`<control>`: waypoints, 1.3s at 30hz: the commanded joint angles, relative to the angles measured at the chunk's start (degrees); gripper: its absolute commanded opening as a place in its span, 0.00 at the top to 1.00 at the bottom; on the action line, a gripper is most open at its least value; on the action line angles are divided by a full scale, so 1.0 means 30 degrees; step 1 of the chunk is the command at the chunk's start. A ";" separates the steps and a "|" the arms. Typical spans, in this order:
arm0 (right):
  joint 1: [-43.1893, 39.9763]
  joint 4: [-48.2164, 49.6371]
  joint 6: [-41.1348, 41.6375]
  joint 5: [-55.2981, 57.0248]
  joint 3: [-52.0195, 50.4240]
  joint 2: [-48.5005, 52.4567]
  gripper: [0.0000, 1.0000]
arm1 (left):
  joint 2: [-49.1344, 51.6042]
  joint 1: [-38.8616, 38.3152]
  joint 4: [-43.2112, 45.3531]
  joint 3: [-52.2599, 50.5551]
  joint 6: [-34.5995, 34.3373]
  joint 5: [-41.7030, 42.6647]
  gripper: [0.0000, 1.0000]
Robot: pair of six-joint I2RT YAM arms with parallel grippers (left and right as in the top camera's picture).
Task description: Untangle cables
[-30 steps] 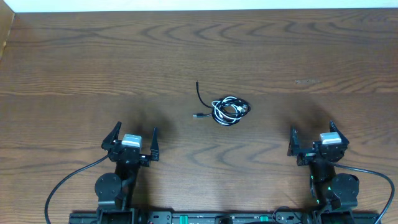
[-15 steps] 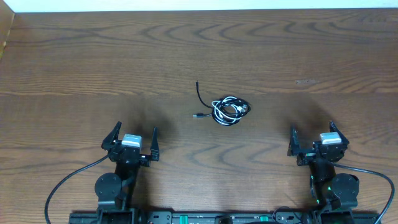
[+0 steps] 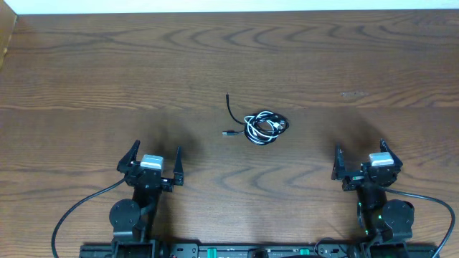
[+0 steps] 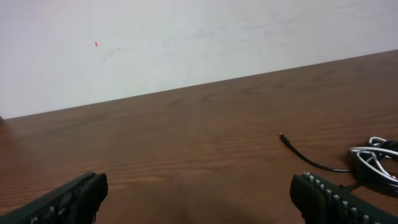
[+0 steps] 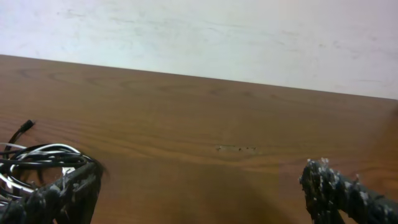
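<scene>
Brown tabletop, one small knot, two grippers waiting

Wood-grain table (image 3: 86, 72) fills the overhead view. Toward its 7 o'clock edge sits the left gripper (image 3: 157, 149), and toward 5 o'clock the right gripper (image 3: 359, 147). Both have their jaws spread wide and hold nothing. The cables (image 3: 264, 127) lie near the centre, well apart from either arm, at roughly 2 o'clock from the left gripper and 10 o'clock from the right. They form one tight coil, with a white cord (image 3: 251, 130) wound among black ones (how many black ones I cannot tell). A black tail (image 3: 229, 109) runs out of the coil toward 10 o'clock, and a small plug end (image 3: 226, 133) pokes out at 9 o'clock.

The step in hand looks like the first reach. It should go best if the left arm takes the free tail, low and close to the coil, while the right pinches the coil's 3 o'clock side. Then both draw apart slowly, so the loops slide instead of cinching.
</scene>
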 commanded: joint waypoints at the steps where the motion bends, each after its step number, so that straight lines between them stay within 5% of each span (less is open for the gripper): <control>1: -0.0109 -0.0087 0.0299 0.0007 -0.0029 -0.0124 0.01 | -0.0087 -0.0073 -0.0750 -0.0255 -0.0087 0.0860 0.01; 27: -0.0109 -0.0073 0.0306 -0.0015 -0.0029 -0.0124 0.01 | -0.0080 -0.0073 -0.0685 -0.0255 -0.0233 0.0874 0.01; 33: -0.0109 -0.0051 0.0313 -0.0080 -0.0029 -0.0124 0.01 | -0.0080 -0.0073 -0.0699 -0.0233 -0.5195 0.0867 0.01; 39: -0.0109 -0.0066 0.0313 -0.0146 -0.0022 -0.0124 0.01 | -0.0044 -0.0073 -0.1122 0.0532 -0.6856 0.0510 0.01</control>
